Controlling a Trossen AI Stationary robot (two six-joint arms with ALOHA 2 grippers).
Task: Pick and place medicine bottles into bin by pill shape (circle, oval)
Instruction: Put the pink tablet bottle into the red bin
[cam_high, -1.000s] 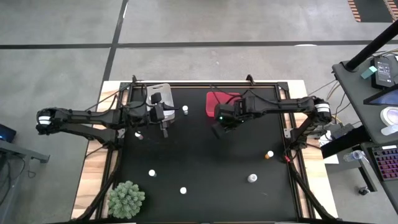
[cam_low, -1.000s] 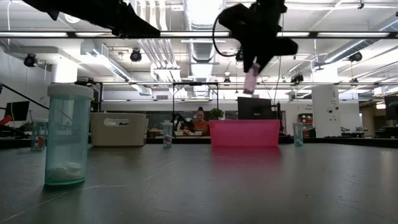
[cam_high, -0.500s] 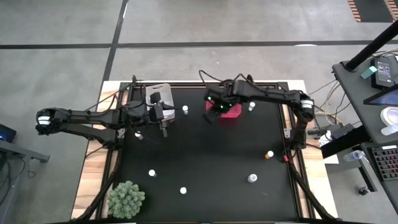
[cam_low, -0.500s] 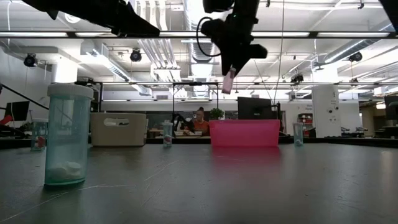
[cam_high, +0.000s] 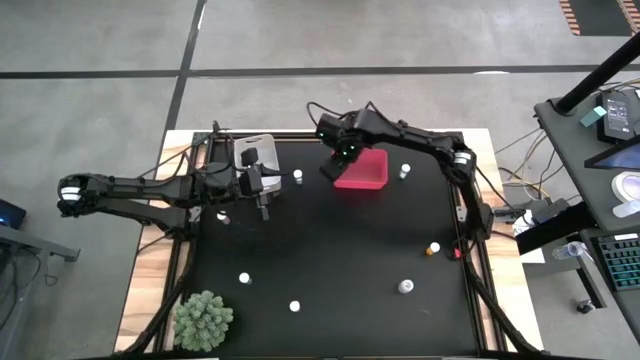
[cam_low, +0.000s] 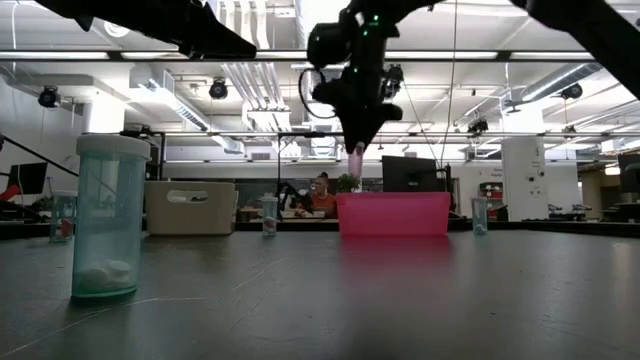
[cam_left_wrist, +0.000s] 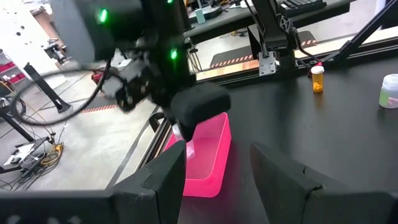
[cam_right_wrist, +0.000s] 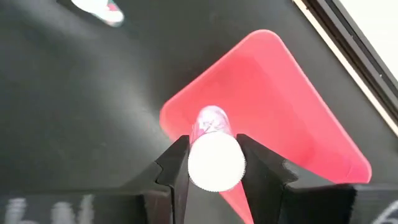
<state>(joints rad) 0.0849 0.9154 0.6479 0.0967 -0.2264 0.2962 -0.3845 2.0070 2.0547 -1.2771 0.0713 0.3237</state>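
Matt black table top (cam_high: 330, 250); glossy red plastic bin (cam_right_wrist: 292, 118); smooth white bottle cap (cam_right_wrist: 215, 160); light wood table edge (cam_high: 140, 290); translucent plastic bottle (cam_low: 105, 215).

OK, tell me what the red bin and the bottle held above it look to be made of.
The red bin: probably moulded plastic, with a smooth, slightly glossy, even red surface and rounded corners; in the low view its wall looks faintly translucent. The bottle in the right gripper: apparently clear plastic, as the red shows through its body, with an opaque matte white cap. Whether it is plastic or glass stays open.
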